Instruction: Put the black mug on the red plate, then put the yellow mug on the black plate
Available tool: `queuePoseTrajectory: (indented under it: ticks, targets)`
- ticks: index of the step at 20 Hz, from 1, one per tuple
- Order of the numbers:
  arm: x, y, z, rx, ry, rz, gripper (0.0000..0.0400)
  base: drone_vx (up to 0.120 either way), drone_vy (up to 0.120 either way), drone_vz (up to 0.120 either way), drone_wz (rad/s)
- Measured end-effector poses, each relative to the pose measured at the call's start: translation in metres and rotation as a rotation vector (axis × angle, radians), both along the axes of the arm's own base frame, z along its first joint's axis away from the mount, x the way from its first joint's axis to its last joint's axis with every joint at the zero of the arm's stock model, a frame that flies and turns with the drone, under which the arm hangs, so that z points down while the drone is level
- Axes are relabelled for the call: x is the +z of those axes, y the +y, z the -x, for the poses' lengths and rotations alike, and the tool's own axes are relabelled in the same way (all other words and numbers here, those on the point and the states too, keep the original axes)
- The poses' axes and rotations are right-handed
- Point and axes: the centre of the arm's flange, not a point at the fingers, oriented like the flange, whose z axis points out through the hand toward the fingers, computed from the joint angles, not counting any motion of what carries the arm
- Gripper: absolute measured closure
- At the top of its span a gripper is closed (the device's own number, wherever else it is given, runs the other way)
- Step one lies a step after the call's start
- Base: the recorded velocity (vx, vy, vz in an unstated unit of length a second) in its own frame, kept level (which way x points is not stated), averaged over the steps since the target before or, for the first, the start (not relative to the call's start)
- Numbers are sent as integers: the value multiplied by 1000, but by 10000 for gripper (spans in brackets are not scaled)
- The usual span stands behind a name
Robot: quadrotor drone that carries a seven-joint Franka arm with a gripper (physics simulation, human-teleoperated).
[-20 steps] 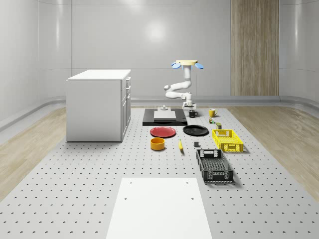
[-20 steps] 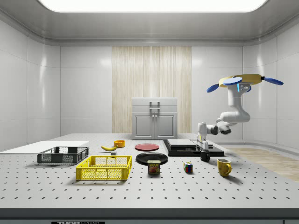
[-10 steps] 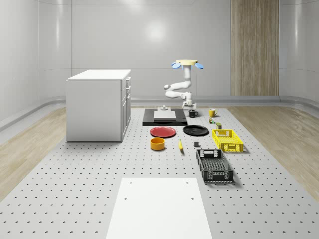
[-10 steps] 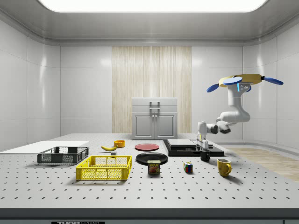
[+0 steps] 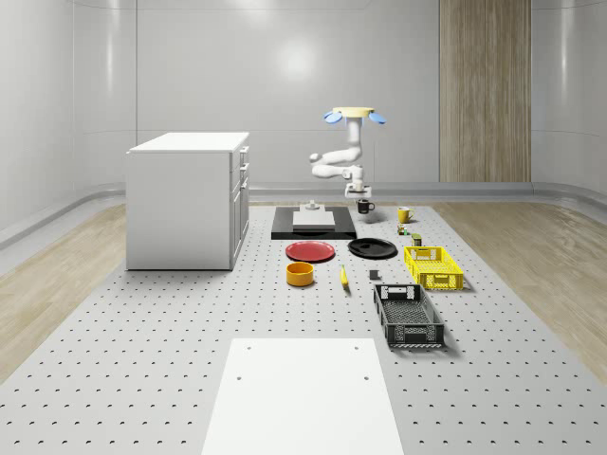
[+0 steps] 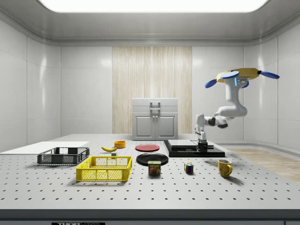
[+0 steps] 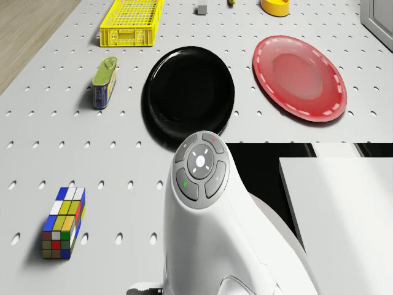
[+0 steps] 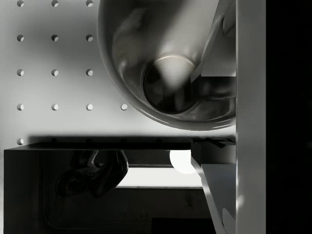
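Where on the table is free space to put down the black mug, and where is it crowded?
The red plate and black plate are both bare. Open table lies between the Rubik's cube and the black plate. It is crowded beside the yellow basket, near the can and black basket.

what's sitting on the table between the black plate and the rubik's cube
Only the tin can lies near that stretch, off to one side in the drone view. Straight from black plate to Rubik's cube, the table is bare.
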Motion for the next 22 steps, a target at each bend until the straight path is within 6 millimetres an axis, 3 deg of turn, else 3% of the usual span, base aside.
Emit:
queuePoseTrajectory:
  ticks: [3,22]
  targets:
    - [-1,0,0,0,0,0,290,120,-120,107,0]
    - [-3,0,0,0,0,0,290,120,-120,6,0]
